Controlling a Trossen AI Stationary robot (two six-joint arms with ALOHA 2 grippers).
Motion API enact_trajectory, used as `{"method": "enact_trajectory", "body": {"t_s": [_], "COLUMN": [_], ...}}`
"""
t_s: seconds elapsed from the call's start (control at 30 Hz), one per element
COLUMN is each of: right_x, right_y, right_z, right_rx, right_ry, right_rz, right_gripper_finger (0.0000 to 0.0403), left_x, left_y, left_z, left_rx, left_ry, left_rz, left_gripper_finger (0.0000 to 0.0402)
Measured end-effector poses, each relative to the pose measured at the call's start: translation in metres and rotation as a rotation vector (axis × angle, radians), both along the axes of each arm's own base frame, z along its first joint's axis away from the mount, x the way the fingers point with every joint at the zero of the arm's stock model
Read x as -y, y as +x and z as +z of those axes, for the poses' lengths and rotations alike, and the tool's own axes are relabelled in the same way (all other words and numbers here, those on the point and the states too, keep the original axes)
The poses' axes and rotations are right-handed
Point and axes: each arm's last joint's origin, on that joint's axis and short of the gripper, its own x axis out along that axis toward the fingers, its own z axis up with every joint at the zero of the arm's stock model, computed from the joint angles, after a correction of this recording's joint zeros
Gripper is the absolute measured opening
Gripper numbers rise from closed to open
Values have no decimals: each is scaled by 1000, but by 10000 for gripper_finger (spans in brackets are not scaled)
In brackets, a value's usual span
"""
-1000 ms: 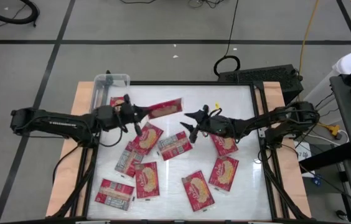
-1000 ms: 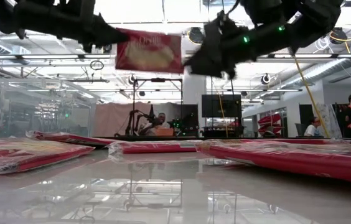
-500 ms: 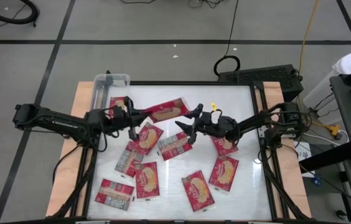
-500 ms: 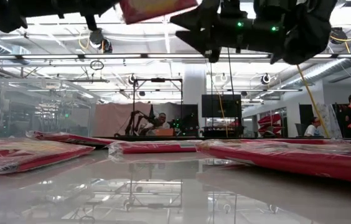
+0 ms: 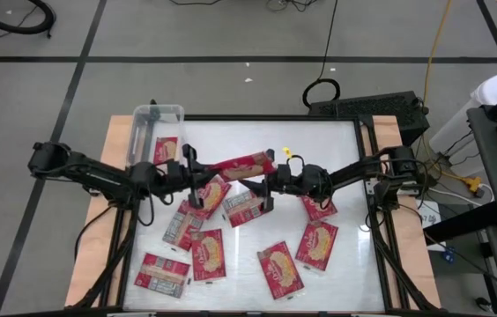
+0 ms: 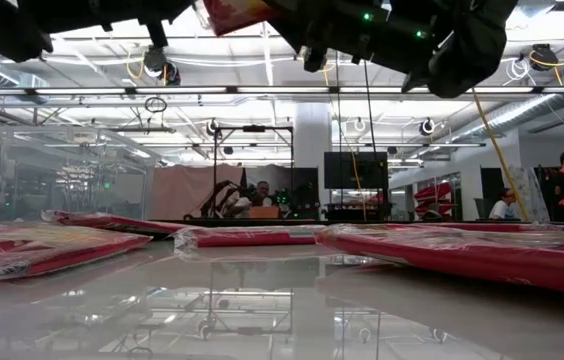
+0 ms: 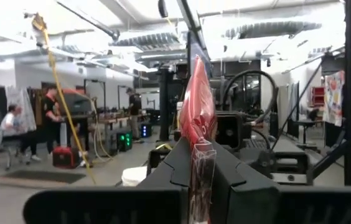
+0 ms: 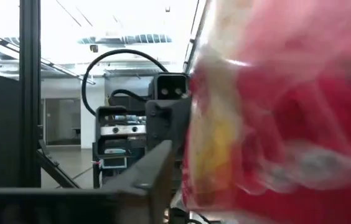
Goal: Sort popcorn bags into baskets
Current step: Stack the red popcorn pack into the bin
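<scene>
While the left gripper [image 5: 197,169] is clenched on one end of a red popcorn bag [image 5: 241,165] held above the table [image 5: 319,141], the right gripper [image 5: 269,176] has its fingers around the bag's other end. Other bags [image 5: 279,270] lie flat below; the clear basket [image 5: 157,115] sits at the table's far left corner.

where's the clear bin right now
In the high view the clear bin sits at the table's far left corner, beyond the left gripper, with one popcorn bag lying inside it.
</scene>
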Motion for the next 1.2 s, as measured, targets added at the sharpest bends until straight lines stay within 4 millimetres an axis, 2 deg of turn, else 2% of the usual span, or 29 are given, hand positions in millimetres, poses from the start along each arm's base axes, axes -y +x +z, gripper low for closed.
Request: {"method": "enact_trajectory", "body": {"t_s": [0.13,0.2,0.33,0.53,0.7,0.8,0.9,1.03,1.2], "right_x": [0,0,0,0,1,1,1,1,-1], "right_y": [1,1,1,-8,-13,-14,-16,-16,-16], "right_z": [-2,-3,-5,-4,-11,-23,-34,-36,-36], "right_rx": [-24,-34,-57,-98,-299,-471,-584,-610,-607], "right_ry": [-10,-17,-3,27,119,157,215,263,302], "right_rz": [-3,-7,0,4,39,56,53,55,90], "right_gripper_finger": [31,11,19,5,8,7,6,5,5], "left_x": [4,4,4,2,-1,-6,-10,-12,-13], "left_y": [-4,-4,-7,-26,-47,-56,-57,-50,-34], "left_z": [4,3,2,11,24,29,35,33,17], "left_rx": [7,-9,-68,-119,-109,-251,-384,-518,-631], "left_ry": [39,28,4,-58,-85,-118,-169,-262,-311], "left_rz": [-3,-9,-19,106,145,262,286,149,24], "left_gripper_finger": [21,33,91,195,254,263,256,237,215]}}
